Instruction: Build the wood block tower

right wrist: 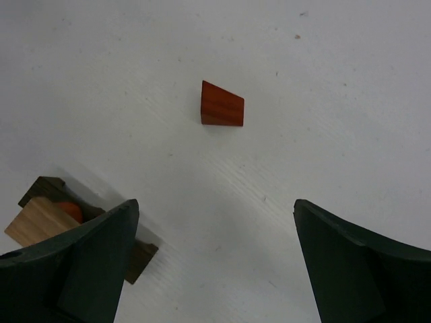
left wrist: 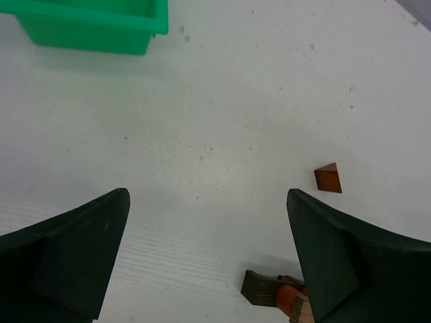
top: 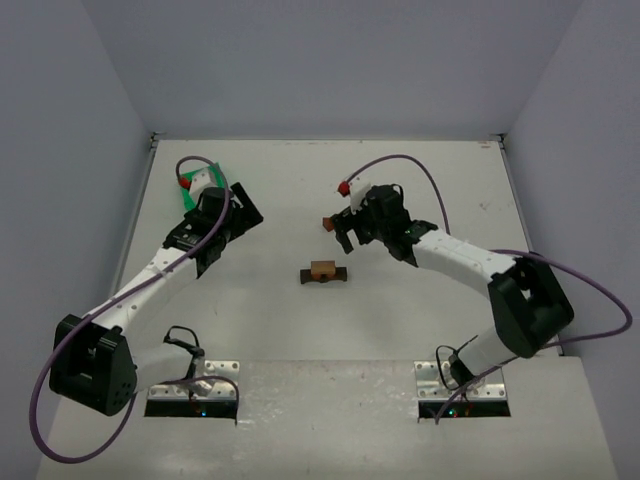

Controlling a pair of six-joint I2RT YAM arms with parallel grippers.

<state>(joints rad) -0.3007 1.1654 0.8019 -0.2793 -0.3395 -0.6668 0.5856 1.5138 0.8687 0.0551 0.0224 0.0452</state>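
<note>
the right gripper stands wide open, with nothing between its jaws. ahead of its fingertips, roughly on the middle line of the gap and apart from both fingers, the red-orange wedge lies on the white table. just beside the finger on the left of the wrist view, partly hidden behind it, is the half-built tower: a dark plank carrying a pale block and an orange rounded piece.

i judge the step in hand is to pick up the wedge with this gripper. to do it well, the gripper should first move forward until the wedge sits in the middle of the gap, and only then go down. the sloped faces may let the piece slip out or tip, so it is better to turn the wrist so that the fingers close on two parallel faces. the finger near the tower must not push the plank during the approach, because the small pieces on it look easy to disturb.

the left gripper is also wide open and empty. the wedge lies a little ahead of its right finger, and the green bin is far ahead on its left. it may wait there.
</note>
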